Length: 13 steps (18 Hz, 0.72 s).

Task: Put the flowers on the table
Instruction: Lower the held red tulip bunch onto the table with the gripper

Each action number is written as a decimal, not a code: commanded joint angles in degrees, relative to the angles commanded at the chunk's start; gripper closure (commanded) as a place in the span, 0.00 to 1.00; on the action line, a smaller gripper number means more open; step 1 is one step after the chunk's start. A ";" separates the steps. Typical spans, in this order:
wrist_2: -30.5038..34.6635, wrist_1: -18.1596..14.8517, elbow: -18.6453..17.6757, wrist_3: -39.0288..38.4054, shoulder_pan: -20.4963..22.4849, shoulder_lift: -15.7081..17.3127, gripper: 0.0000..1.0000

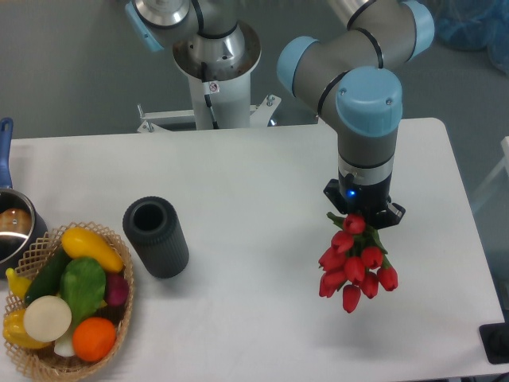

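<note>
Hanging heads-down from the black two-finger gripper (pixel 363 213), whose jaws clamp the stems, the bunch of red tulip buds (pixel 355 268) sits above the white matte counter (pixel 254 183). Best lower until buds touch bare surface, then release gently.

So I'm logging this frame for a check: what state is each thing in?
gripper: shut on the flowers
flowers: held, buds hanging down over the table
dark cylinder: upright, open top
wicker basket: full of produce
pot: at table's left edge
</note>
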 joint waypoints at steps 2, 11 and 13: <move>0.00 0.00 -0.17 0.00 -0.09 0.00 0.90; -0.70 0.53 -0.97 -0.88 -0.17 -1.40 0.89; -0.70 0.70 -1.49 -0.88 -0.52 -2.37 0.90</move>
